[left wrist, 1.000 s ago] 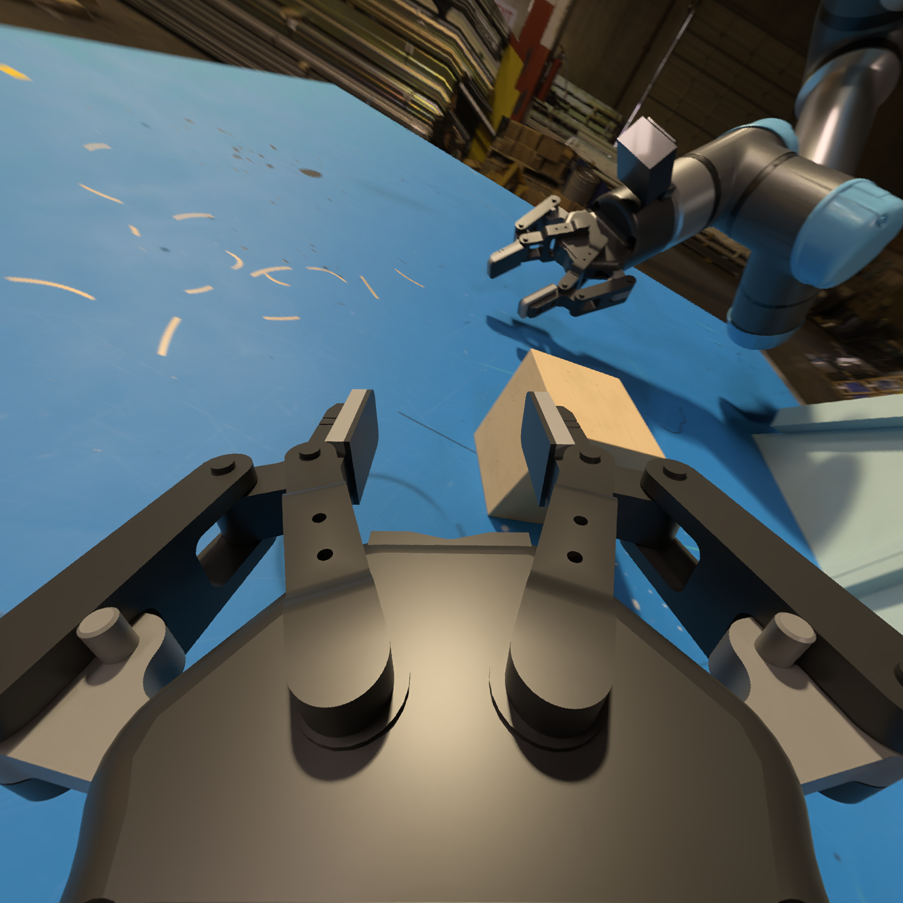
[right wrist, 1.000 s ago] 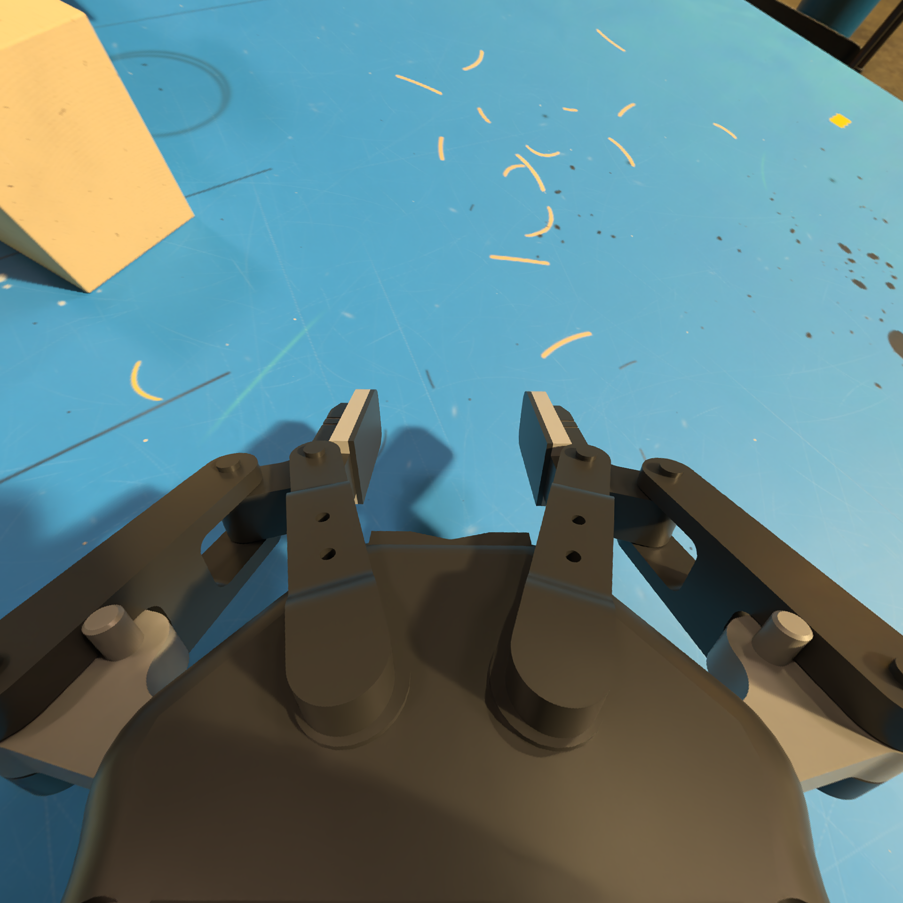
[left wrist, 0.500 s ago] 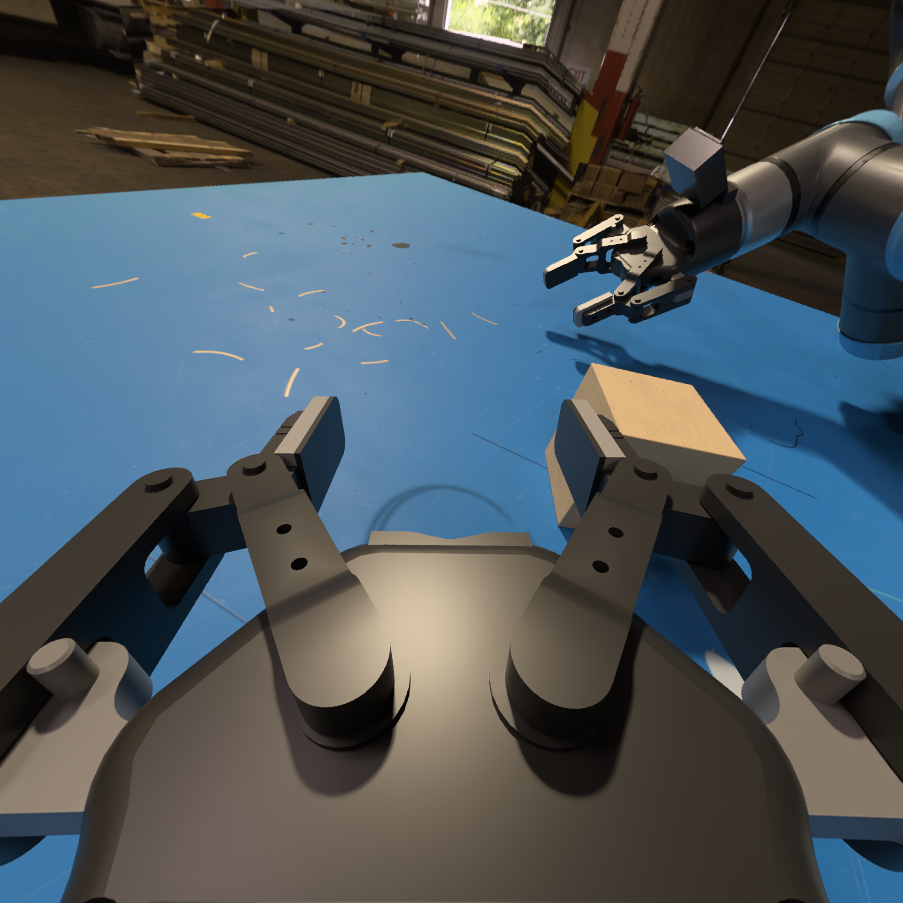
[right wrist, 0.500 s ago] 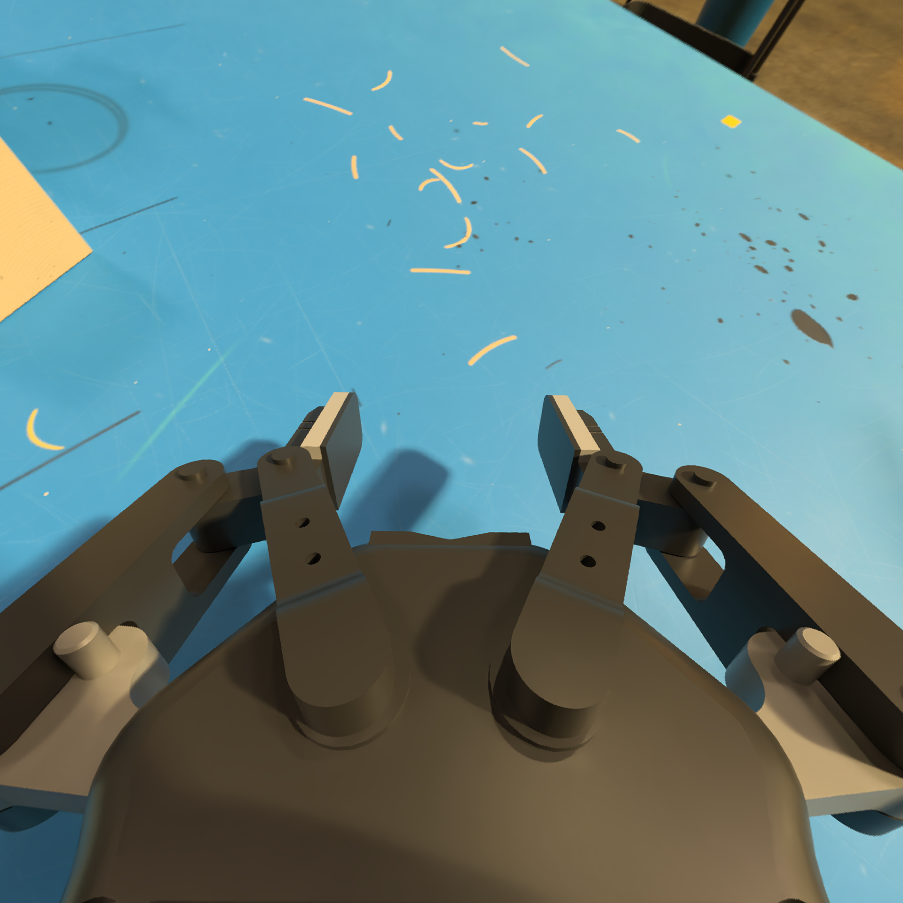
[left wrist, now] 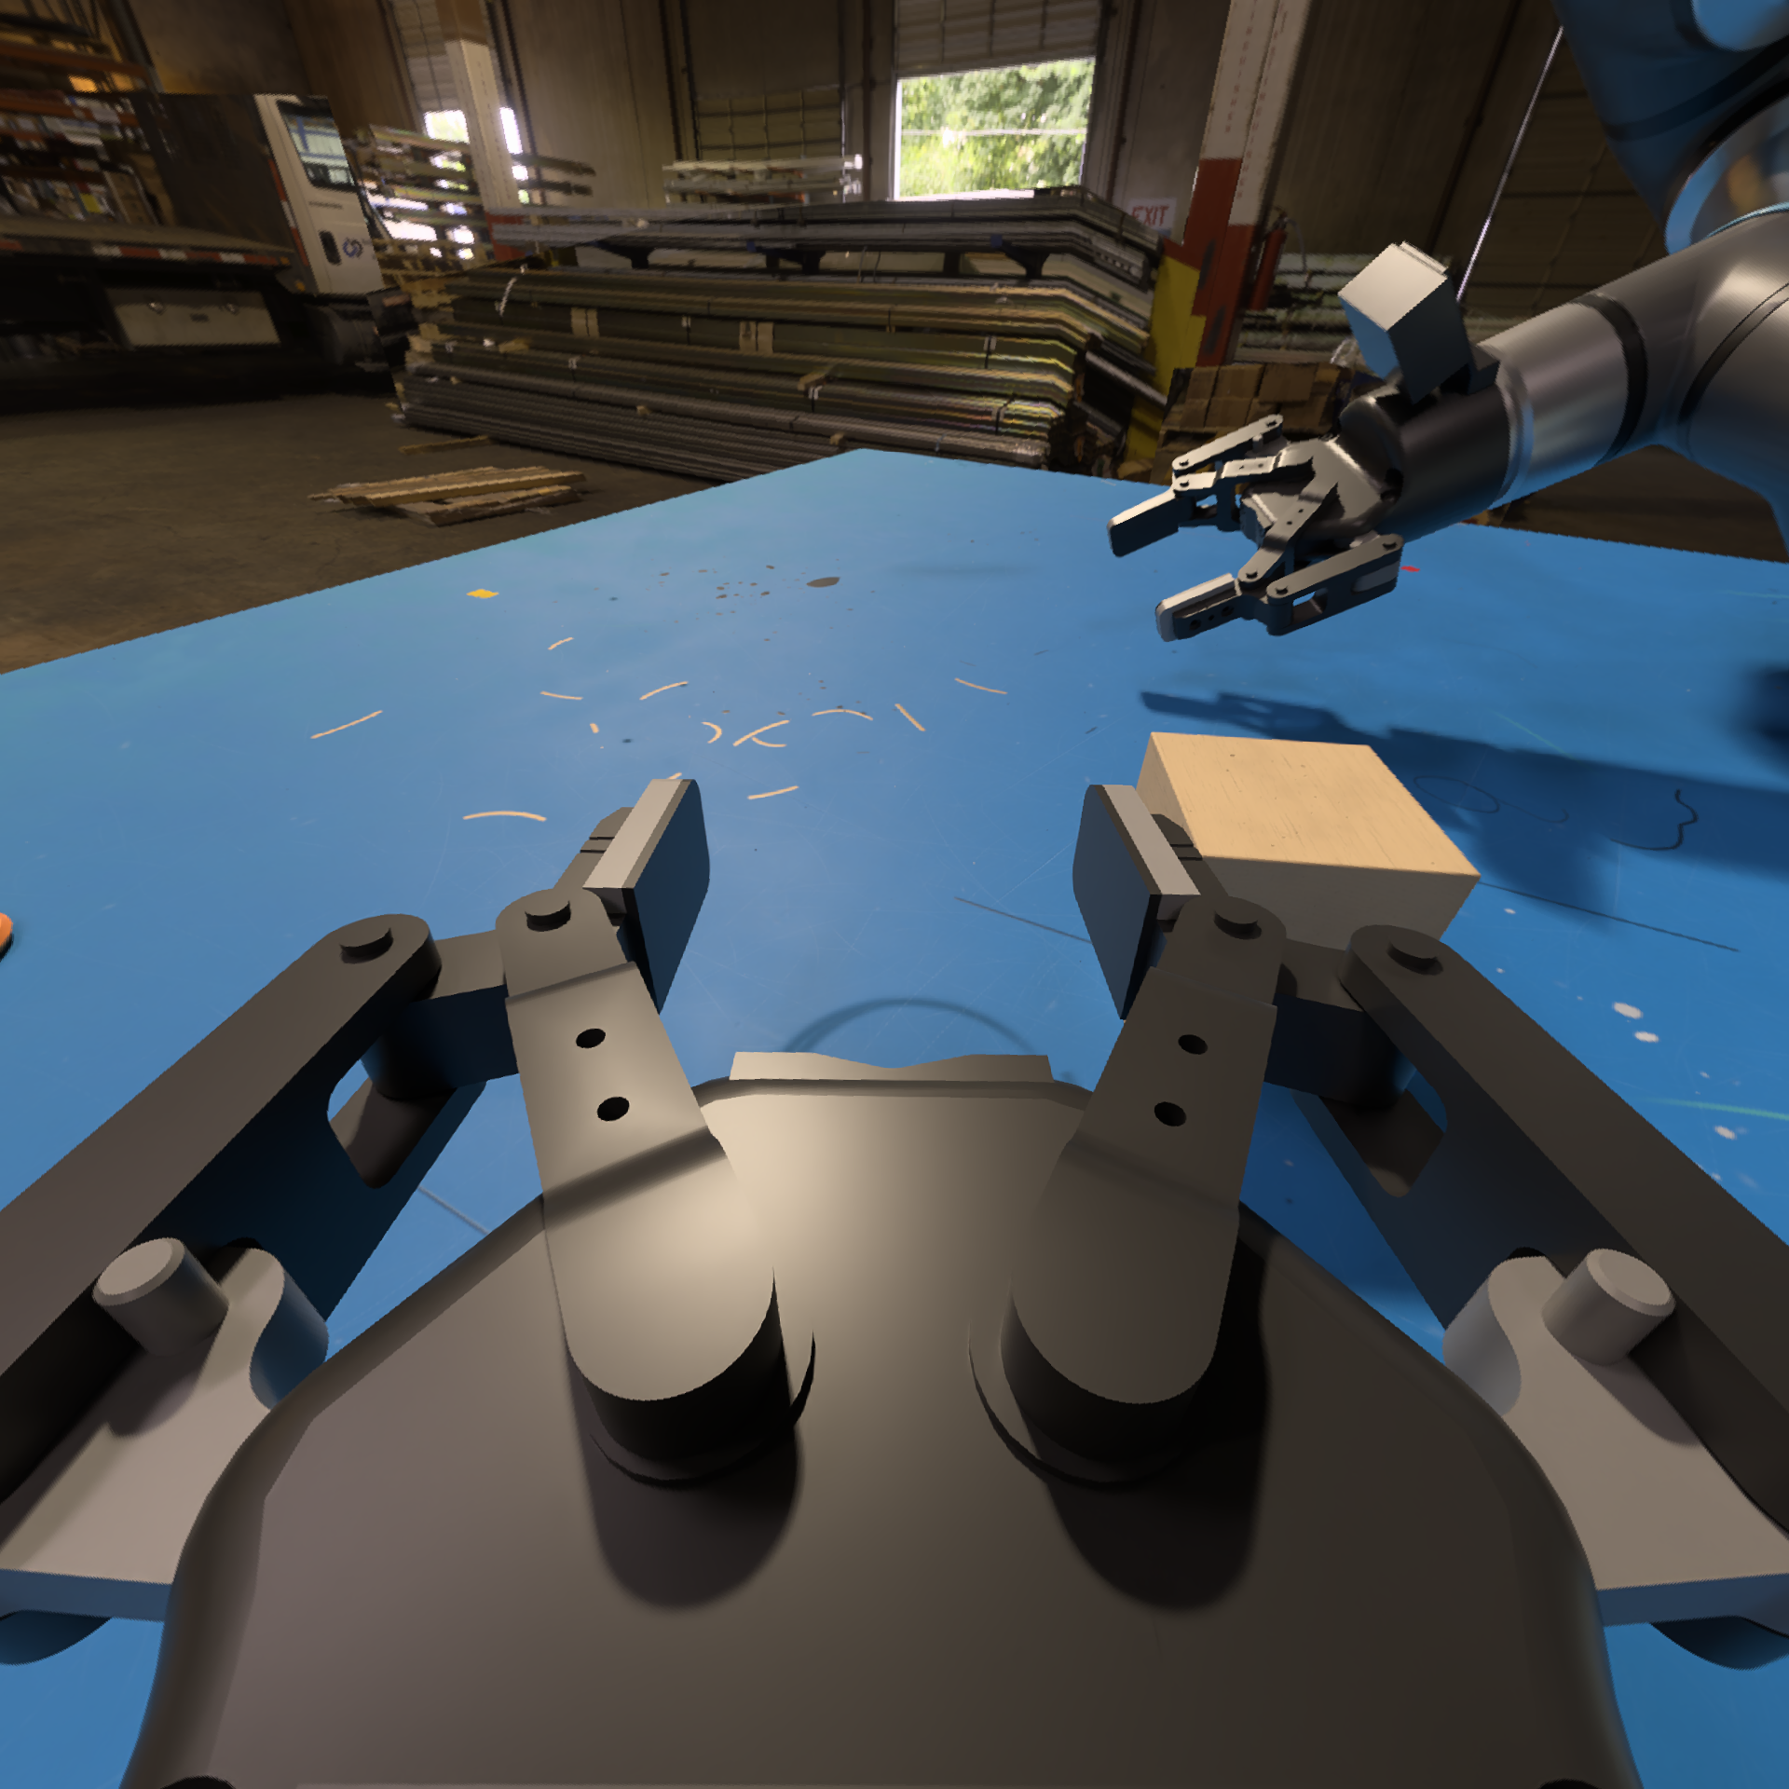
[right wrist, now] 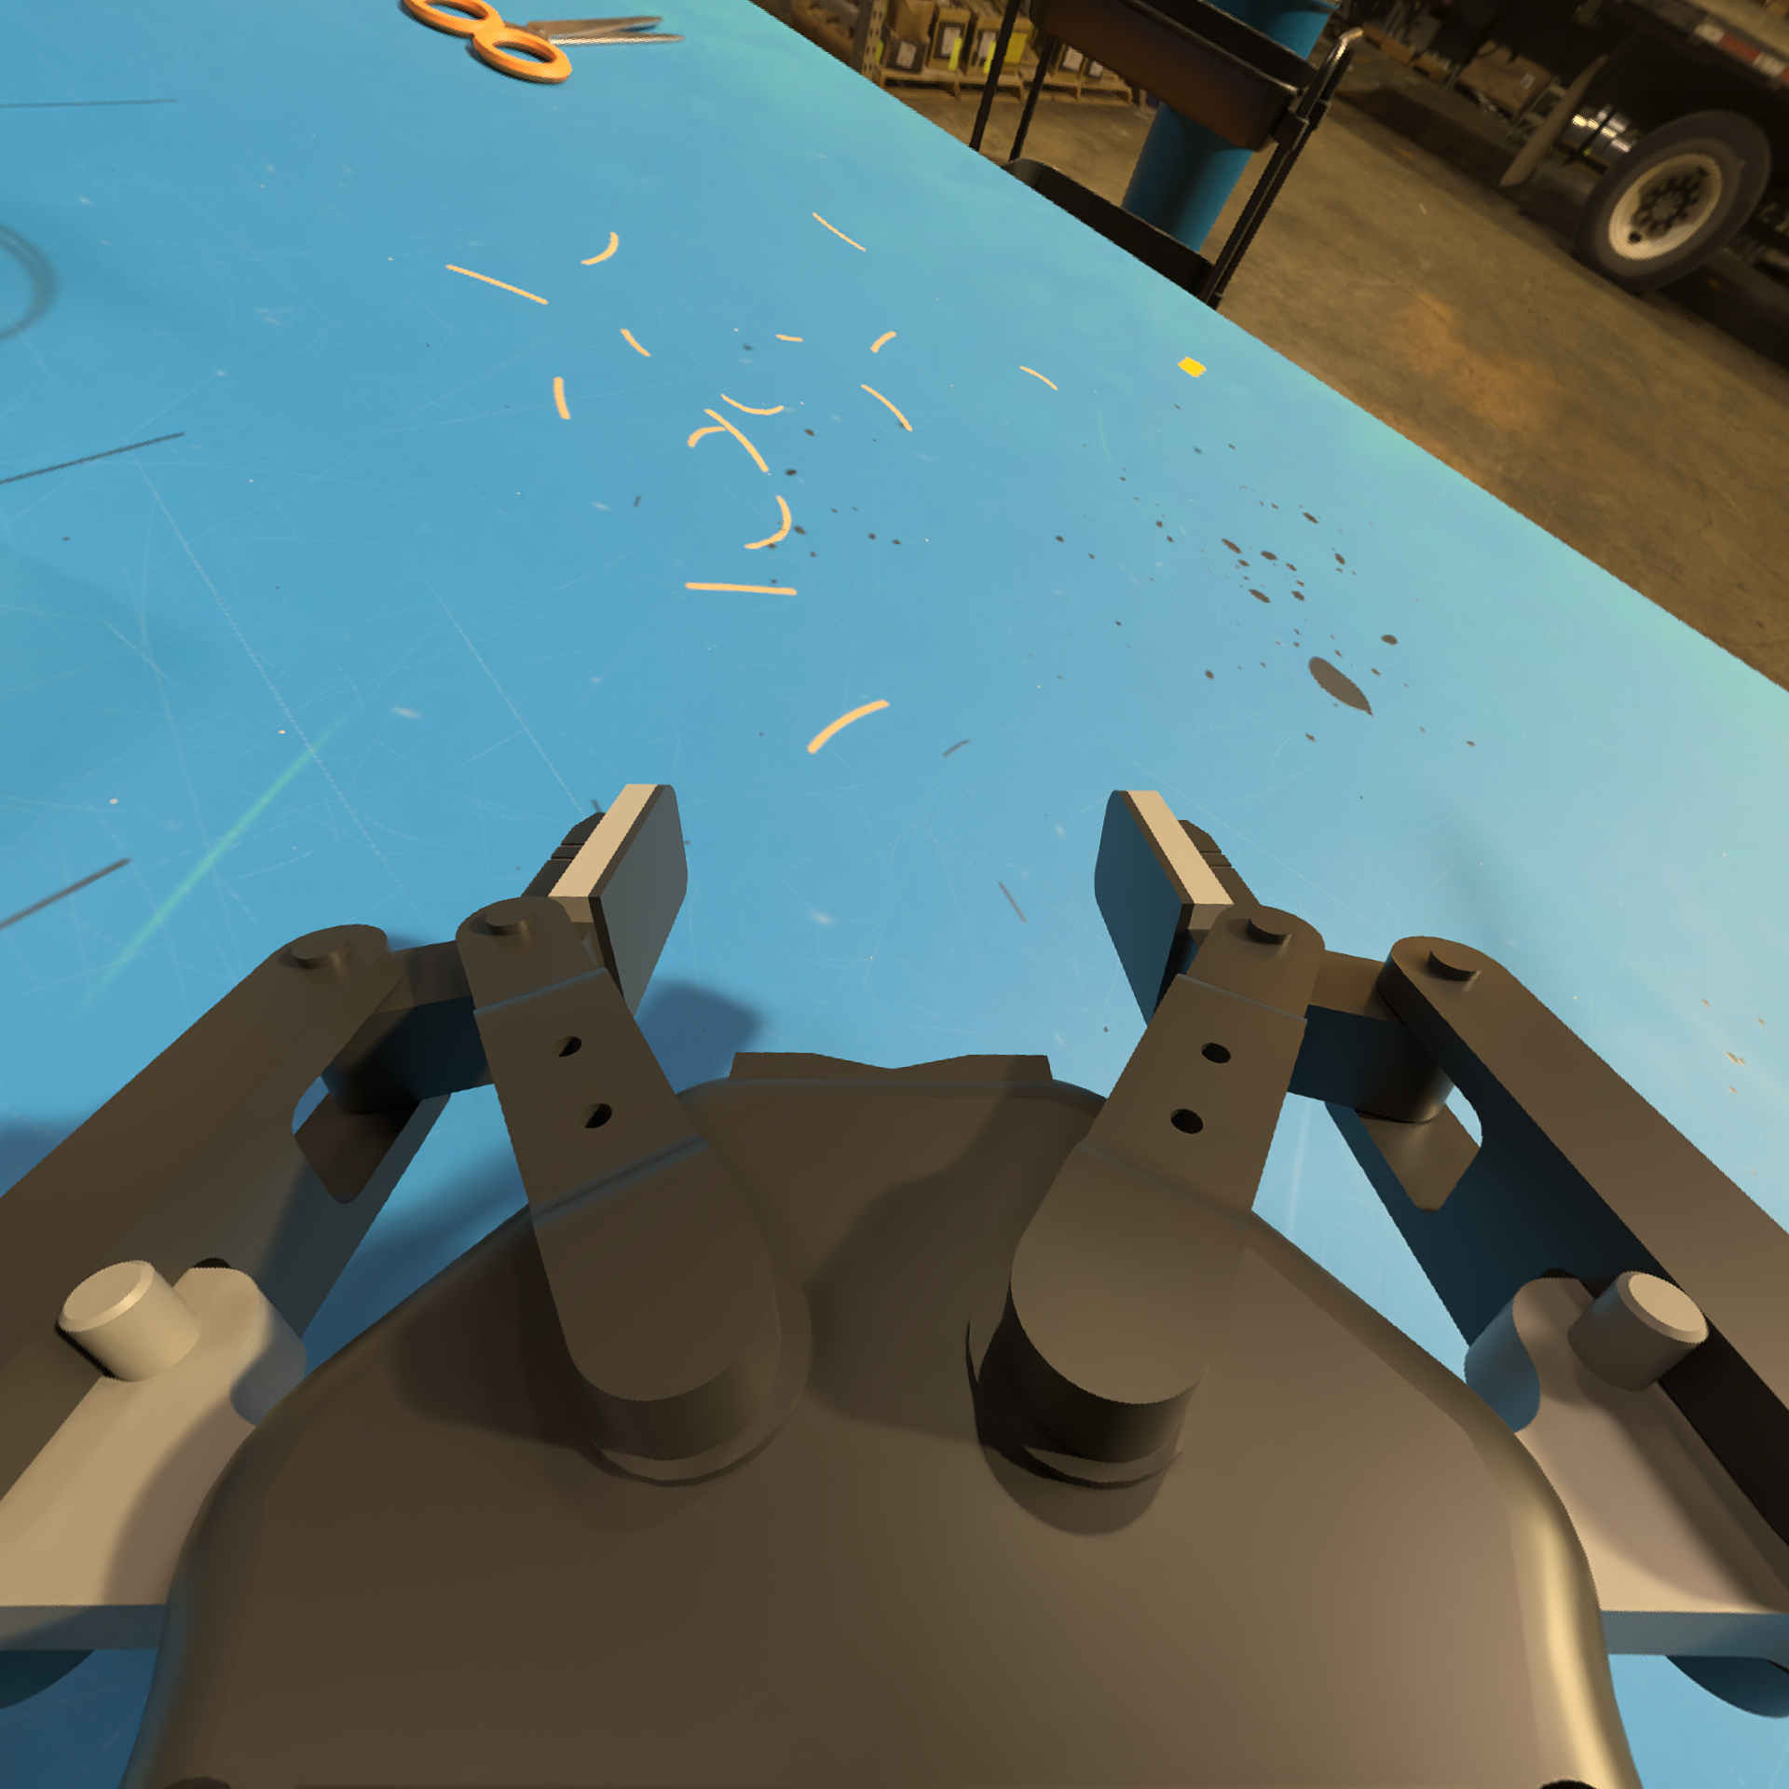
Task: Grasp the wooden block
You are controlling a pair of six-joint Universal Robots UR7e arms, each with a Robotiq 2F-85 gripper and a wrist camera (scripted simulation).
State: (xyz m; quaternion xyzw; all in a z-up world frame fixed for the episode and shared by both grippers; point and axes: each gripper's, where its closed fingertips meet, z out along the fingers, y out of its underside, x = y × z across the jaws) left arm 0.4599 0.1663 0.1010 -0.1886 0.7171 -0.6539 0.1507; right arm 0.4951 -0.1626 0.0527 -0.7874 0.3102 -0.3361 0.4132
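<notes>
Wooden block (left wrist: pixel 1302 828) on table (left wrist: pixel 290 871), right of left gripper (left wrist: pixel 886 881) (scissors (right wrist: pixel 518 39) far off).

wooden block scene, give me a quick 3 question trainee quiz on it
1. True or false: the left gripper is shut on the wooden block.
2. Which view shows the orange-handled scissors? A) left wrist B) right wrist
3. Fill in: in the left wrist view the block sits just behind the gripper's ___ finger.

Key:
1. False. Its fingers are spread, nothing between them; the block rests on the blue table.
2. B, near the top edge.
3. Right-hand. The right gripper hangs open beyond the block.
</notes>
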